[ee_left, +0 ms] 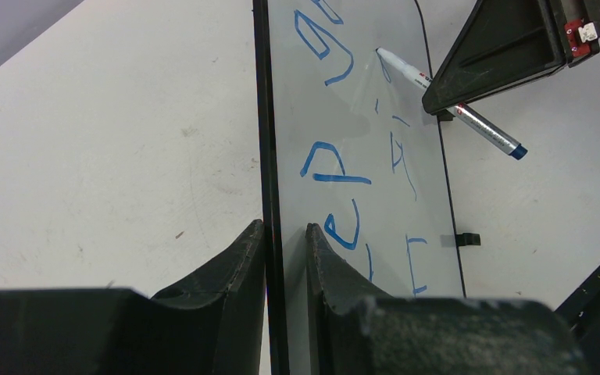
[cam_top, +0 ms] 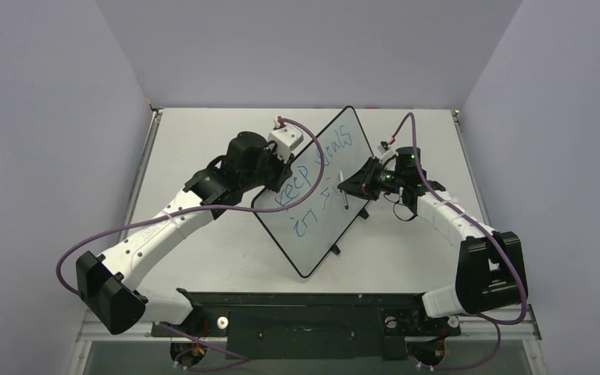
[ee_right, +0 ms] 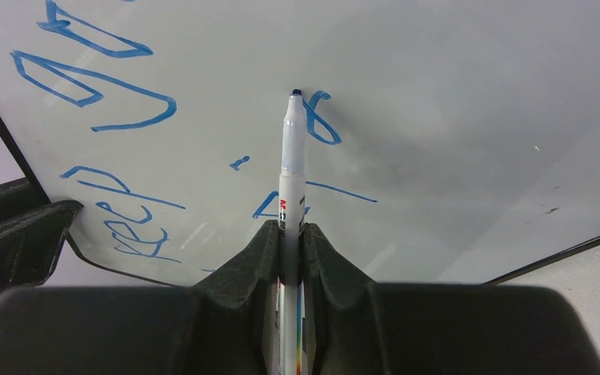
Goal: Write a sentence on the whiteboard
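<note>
The whiteboard (cam_top: 324, 226) stands tilted on the table, its long axis running from near left to far right. My left gripper (cam_top: 275, 181) is shut on its left rim; the rim runs between the jaws in the left wrist view (ee_left: 285, 234). Blue lettering (cam_top: 312, 168) reads "keep goals" on one line with a few strokes of a second line below. My right gripper (cam_top: 353, 187) is shut on a white marker (ee_right: 292, 164), its blue tip touching the board at a fresh loop. The marker also shows in the left wrist view (ee_left: 469, 117).
The board's small black clip feet (cam_top: 334, 250) rest on the white table (cam_top: 203, 258). Purple cables loop over both arms. A black rail (cam_top: 312, 308) runs along the near table edge. Grey walls enclose the table on three sides.
</note>
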